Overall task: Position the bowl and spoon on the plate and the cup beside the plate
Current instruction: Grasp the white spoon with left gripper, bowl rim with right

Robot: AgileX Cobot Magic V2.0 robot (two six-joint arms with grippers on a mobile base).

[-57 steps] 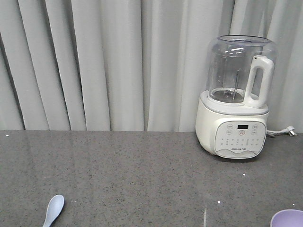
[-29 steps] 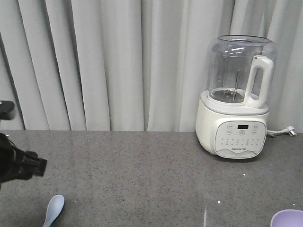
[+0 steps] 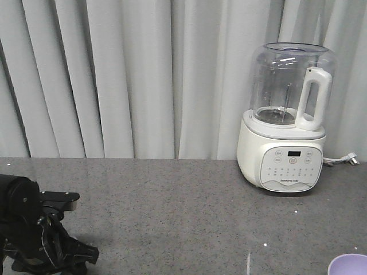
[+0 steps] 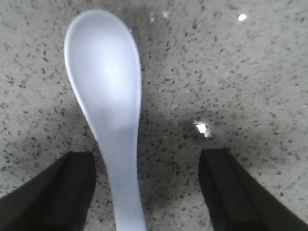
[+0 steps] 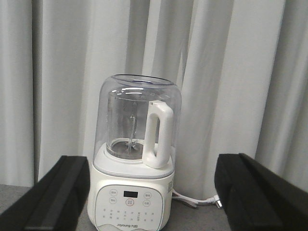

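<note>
Bare grey bench (image 3: 172, 212) runs from my left arm (image 3: 31, 232), low at the front-left corner, to the blender (image 3: 287, 120) standing before the curtain (image 3: 143, 74) at the back right. The bowl (image 3: 348, 265) is cut by the bottom-right edge. My left end effector (image 4: 147, 161) hangs open low over the bench, the spoon (image 4: 106, 91) lying with its handle between the fingers (image 4: 57, 192) (just beside one, well apart from the other). My right end effector (image 5: 151, 163) is raised, spread wide, facing the blender. A second ago the front view showed the spoon beside the arm; now the arm hides it.
</note>
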